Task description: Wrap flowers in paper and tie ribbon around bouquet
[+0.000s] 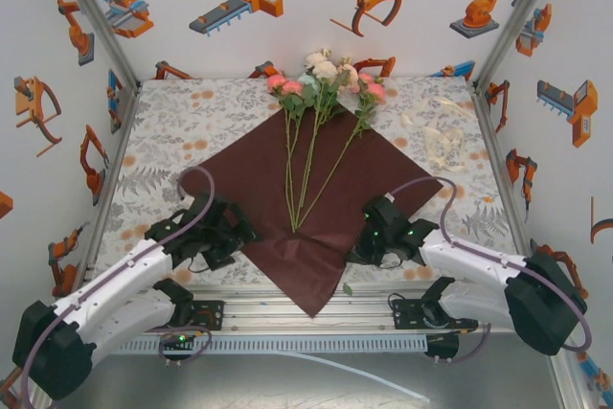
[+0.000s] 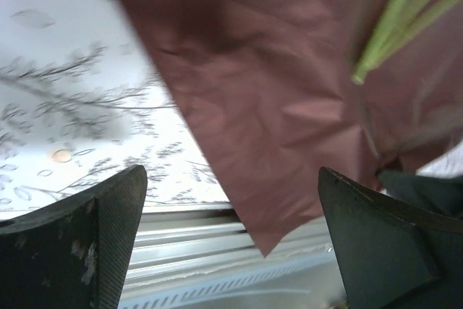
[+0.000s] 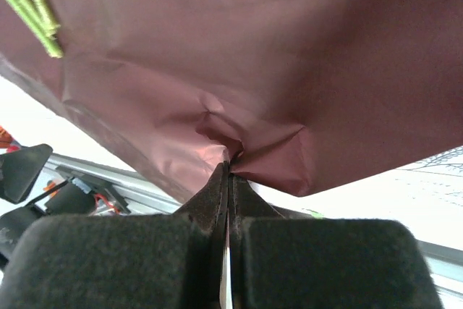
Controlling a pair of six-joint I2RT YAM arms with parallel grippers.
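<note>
- We see the paper (image 1: 316, 203) lying as a diamond in the centre of the top view, so its side corners can fold inward.
- The flowers (image 1: 324, 79) lie along its diagonal, blooms past the upper corner and stems ending mid-sheet, ready for rolling in.
- Our right gripper (image 3: 228, 171) is pinched tight on the paper's lower-right edge and puckers it. We judge it means to lift that flap.
- Our left gripper (image 2: 231, 215) stands wide open at the lower-left edge, holding nothing.
- The ribbon (image 1: 439, 139) waits at upper right.

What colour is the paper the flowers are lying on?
Dark crimson-maroon, plain with no print. The paper shows best in the top external view.
</note>
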